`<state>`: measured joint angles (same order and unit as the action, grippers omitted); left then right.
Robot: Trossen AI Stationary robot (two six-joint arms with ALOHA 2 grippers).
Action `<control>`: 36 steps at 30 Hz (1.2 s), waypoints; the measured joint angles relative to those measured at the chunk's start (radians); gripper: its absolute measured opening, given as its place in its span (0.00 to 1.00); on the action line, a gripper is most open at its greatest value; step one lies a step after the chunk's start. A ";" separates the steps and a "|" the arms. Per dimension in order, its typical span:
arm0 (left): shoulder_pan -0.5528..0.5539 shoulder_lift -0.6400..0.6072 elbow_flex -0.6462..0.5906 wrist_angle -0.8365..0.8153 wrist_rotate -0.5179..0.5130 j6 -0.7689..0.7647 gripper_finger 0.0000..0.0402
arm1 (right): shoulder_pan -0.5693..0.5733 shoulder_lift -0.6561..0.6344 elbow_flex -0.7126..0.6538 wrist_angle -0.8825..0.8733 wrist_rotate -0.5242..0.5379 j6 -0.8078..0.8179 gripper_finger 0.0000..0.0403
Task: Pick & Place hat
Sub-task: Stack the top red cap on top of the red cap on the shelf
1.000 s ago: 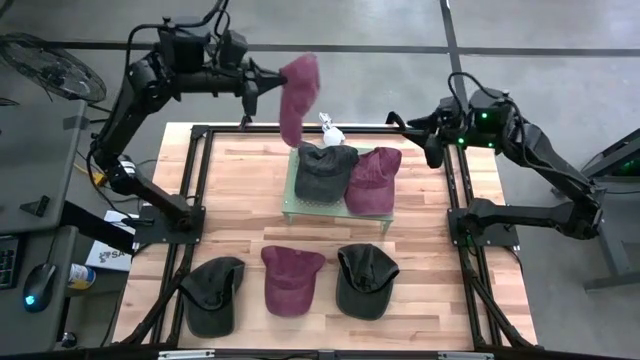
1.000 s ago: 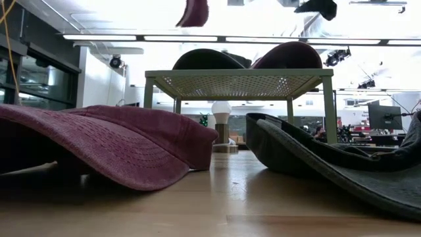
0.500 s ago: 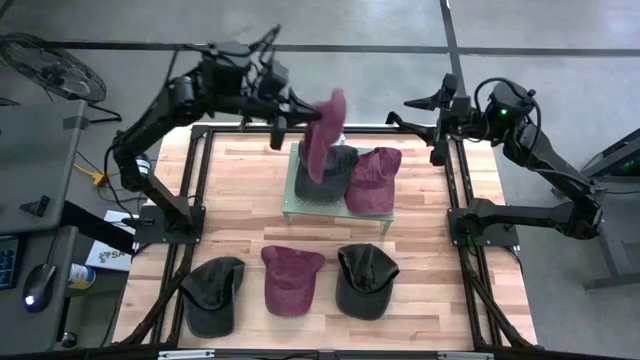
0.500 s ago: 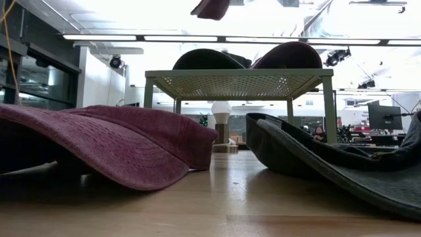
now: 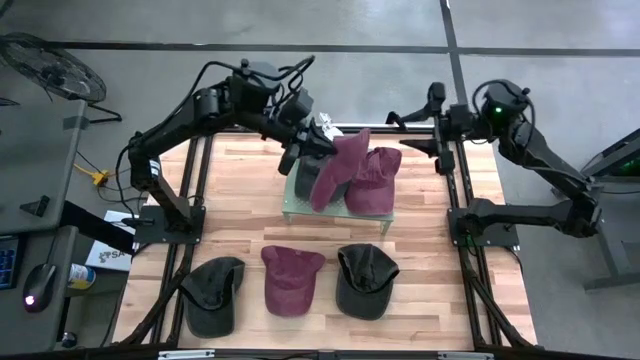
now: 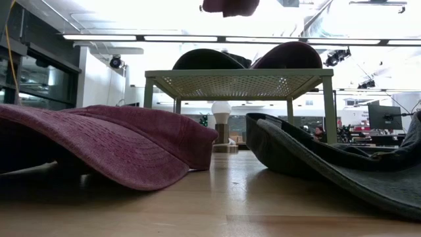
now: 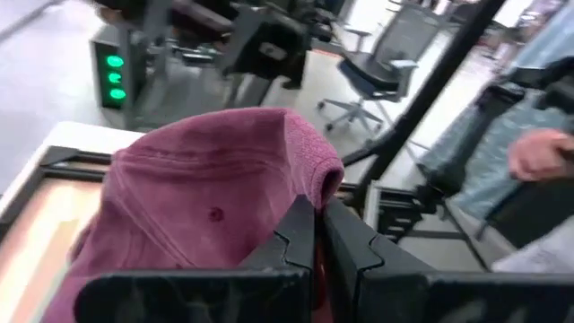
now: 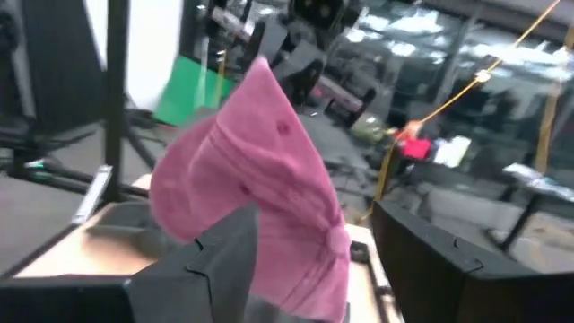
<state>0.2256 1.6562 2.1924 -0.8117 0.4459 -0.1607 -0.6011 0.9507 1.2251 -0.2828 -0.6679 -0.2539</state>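
Wooden table (image 5: 240,195): green rack (image 5: 292,205), three caps (image 5: 292,281) lying, apparently flat.

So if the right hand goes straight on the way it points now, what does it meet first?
Probably the maroon hat that the left hand holds over the rack. It fills the line between the right hand's open fingers, though depth is hard to judge.
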 joint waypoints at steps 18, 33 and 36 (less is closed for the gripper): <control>-0.012 -0.001 0.000 -0.002 0.018 0.001 0.00 | 0.069 0.164 0.000 0.026 -0.031 -0.062 0.52; -0.012 -0.001 0.000 -0.025 0.015 0.000 0.00 | 0.091 0.189 0.000 0.060 0.038 -0.068 0.52; -0.012 -0.001 0.000 -0.025 0.015 0.000 0.00 | 0.109 0.189 0.000 0.060 0.038 -0.069 0.51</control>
<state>0.2134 1.6550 2.1925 -0.8370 0.4610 -0.1608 -0.4923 1.1400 1.2251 -0.2226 -0.6294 -0.3229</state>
